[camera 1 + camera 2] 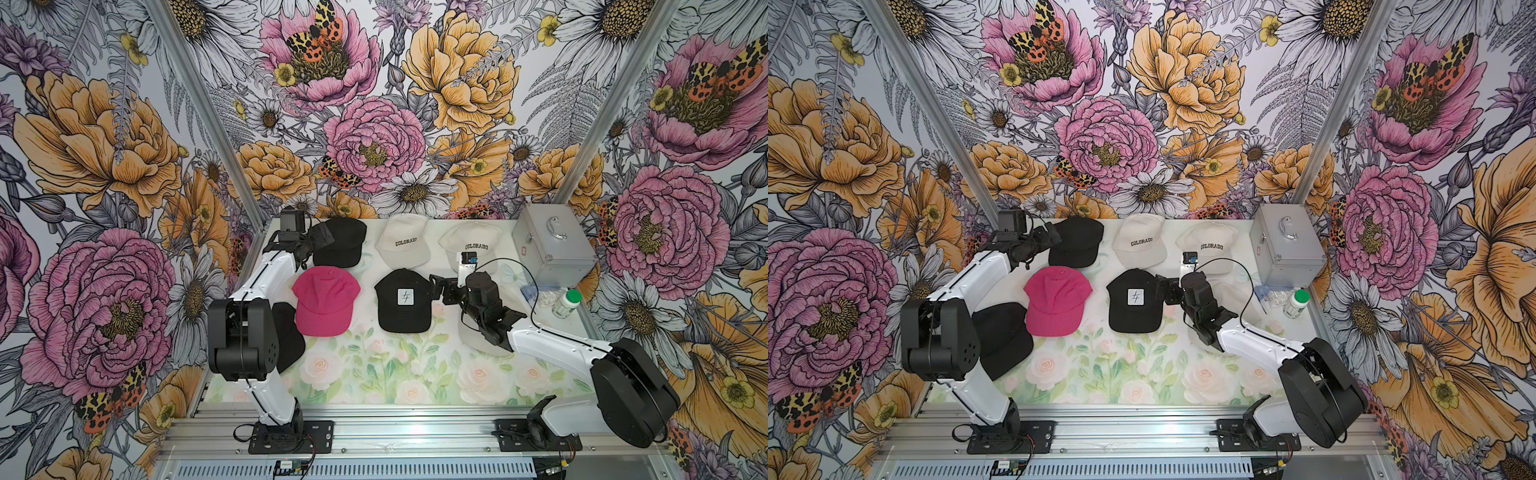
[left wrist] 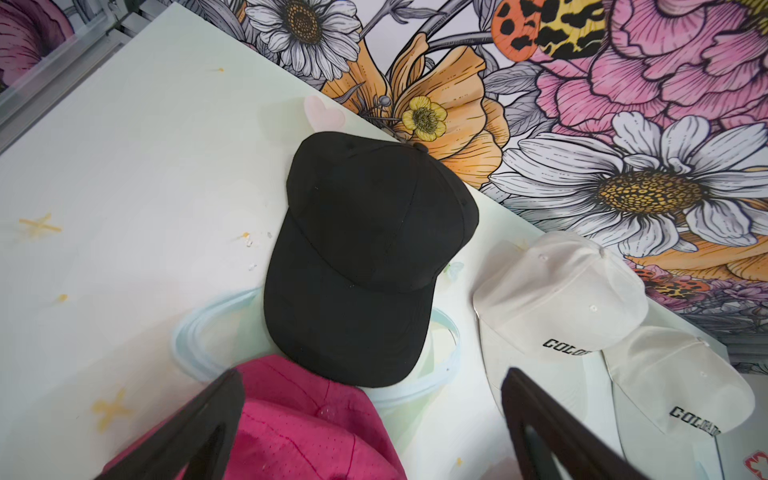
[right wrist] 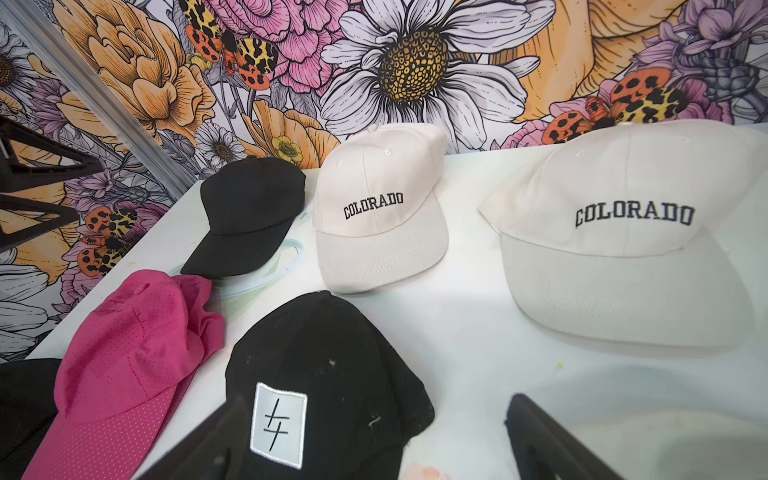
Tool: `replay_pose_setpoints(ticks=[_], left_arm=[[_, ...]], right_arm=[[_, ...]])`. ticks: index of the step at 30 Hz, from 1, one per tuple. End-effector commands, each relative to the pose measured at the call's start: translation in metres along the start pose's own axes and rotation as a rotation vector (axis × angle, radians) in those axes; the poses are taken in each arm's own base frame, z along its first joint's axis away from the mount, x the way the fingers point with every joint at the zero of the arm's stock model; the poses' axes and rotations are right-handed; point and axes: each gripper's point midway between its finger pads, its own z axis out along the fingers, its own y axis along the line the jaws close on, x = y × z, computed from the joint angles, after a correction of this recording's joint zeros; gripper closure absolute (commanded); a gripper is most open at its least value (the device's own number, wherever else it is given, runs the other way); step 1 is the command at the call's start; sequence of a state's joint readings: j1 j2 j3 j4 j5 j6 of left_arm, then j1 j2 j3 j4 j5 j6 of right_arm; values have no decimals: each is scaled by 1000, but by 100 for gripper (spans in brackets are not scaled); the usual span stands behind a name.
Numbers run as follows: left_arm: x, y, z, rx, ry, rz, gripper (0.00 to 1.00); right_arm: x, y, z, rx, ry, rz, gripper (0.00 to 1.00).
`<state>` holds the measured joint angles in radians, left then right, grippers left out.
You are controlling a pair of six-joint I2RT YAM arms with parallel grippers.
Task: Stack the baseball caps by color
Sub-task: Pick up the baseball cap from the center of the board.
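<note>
White arm links point(image 1: 272, 268), black joints point(image 1: 243, 338)

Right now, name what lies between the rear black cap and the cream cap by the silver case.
Another cream COLORADO cap lies there, brim toward the robot; both top views show it.

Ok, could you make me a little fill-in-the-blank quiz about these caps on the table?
1. The cream cap beside the plain black cap reads ____.
2. The bottle near the silver case has a ____ lid.
3. The gripper beside the white-patch cap is the robot's ____ one.

Missing words: COLORADO, green, right.
</note>
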<state>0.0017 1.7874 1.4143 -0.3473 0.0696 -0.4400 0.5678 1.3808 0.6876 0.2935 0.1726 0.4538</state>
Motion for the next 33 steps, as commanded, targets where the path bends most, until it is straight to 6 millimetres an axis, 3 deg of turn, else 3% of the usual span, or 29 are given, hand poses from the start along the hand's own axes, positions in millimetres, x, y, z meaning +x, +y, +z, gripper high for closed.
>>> replay_pose_setpoints(ticks=[1, 13, 18, 23, 28, 33], left_arm=[[-9, 12, 30, 95, 86, -68, 1], [-33, 46, 125, 157, 165, -269, 1], [-39, 32, 161, 194, 176, -303, 1], [-30, 19, 191, 186, 208, -313, 5], [-11, 11, 205, 189, 246, -307, 18], [-7, 23, 208, 160, 249, -315, 63]], right_arm=[[-13, -1, -1, 18, -19, 16, 1], [-15, 2, 3, 27, 14, 45, 1], [-9, 3, 10, 31, 41, 60, 1], [-7, 6, 17, 32, 60, 67, 1], [-7, 8, 21, 32, 69, 64, 1], [-4, 10, 22, 29, 82, 60, 1]])
